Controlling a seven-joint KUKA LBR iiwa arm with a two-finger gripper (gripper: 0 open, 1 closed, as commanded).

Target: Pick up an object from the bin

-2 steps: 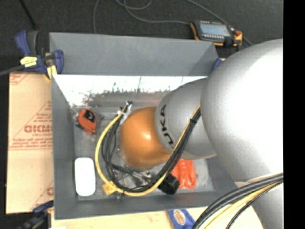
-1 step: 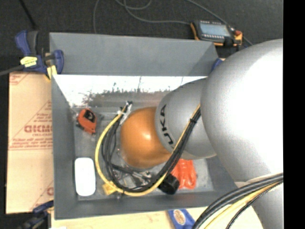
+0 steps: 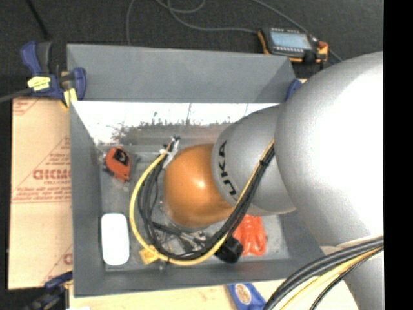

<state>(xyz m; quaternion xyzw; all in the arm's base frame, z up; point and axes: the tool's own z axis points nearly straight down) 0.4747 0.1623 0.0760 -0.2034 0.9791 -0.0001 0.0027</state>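
Three loose objs are lying on the floor of the grey metal bin (image 3: 87, 192). The arm (image 3: 322, 160) is reaching in from view-right, w/ its orange wrist cover (image 3: 190, 186) hanging over the middle of the floor, somewhat toward the near wall. A yellow cable (image 3: 133, 205) and black cables (image 3: 147, 202) are looping round the cover's view-left side and passing under its near edge.

The hand (image 3: 182, 235) is sitting below the cover and is mostly hidden by it. Spread or pressed together: cannot tell. Which obj it is hanging over: cannot tell either.

Obj 1: a white rounded oblong piece (image 3: 115, 237) is lying flat in the near view-left corner. It is apart from the cover and just beside the yellow cable loop.

Obj 2: a small orange-and-black item (image 3: 118, 163) is lying toward the far view-left part of the floor, near the side wall and apart from the cover.

Obj 3: a red-orange lumpy piece (image 3: 253, 236) is lying at the near view-right side, partly under the arm and just beside the cover's edge. It is the closest of the three to the hand. What kind of thing it is cannot be told.

Objs 1 and 2 are lying well apart from obj 3, w/ the cover and cables btwn them.
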